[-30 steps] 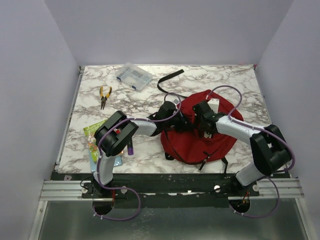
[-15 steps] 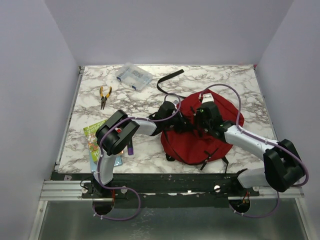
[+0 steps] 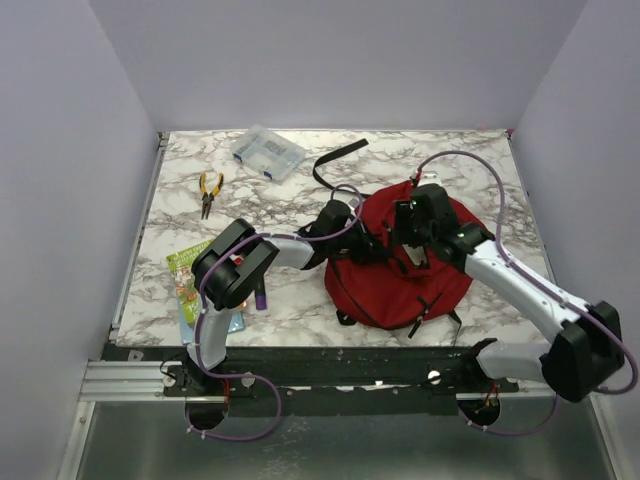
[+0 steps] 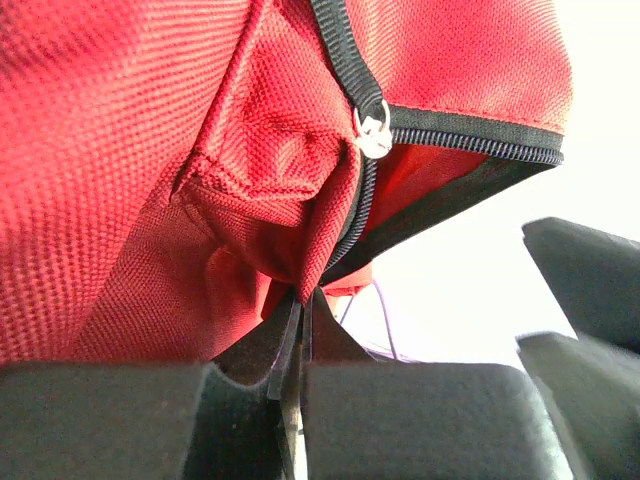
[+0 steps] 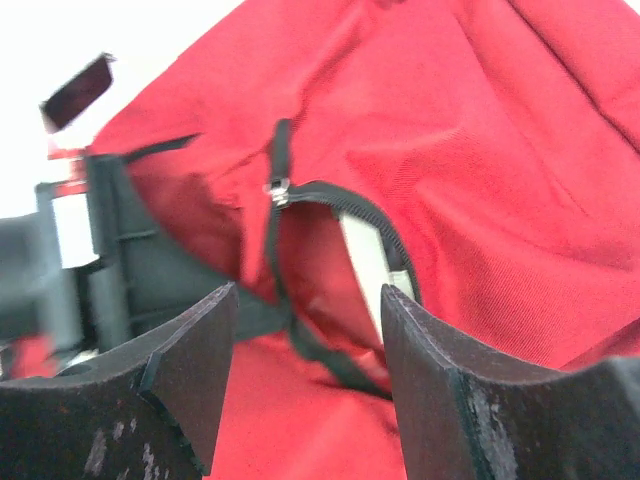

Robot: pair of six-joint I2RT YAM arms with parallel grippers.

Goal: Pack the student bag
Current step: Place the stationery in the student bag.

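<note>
The dark red student bag [image 3: 400, 275] lies right of the table's middle. My left gripper [image 3: 352, 243] is shut on a fold of the bag's fabric [image 4: 310, 270] beside the zip, near the bag's middle. The zip pull [image 4: 374, 135] hangs just above that fold, and the zip stands partly open. My right gripper [image 3: 412, 248] is open and empty above the bag's opening [image 5: 335, 265]. A white object [image 5: 367, 255] shows inside the opening. The bag fills the right wrist view [image 5: 480, 150].
A black strap [image 3: 338, 160] trails behind the bag. A clear plastic box [image 3: 266, 152] stands at the back. Yellow-handled pliers [image 3: 208, 190] lie at the left. A colourful booklet [image 3: 190, 285] and a purple marker [image 3: 261, 297] lie by the left arm.
My right arm has swung out to the right and its gripper has lifted a little off the bag. My left gripper has kept its hold on the fabric.
</note>
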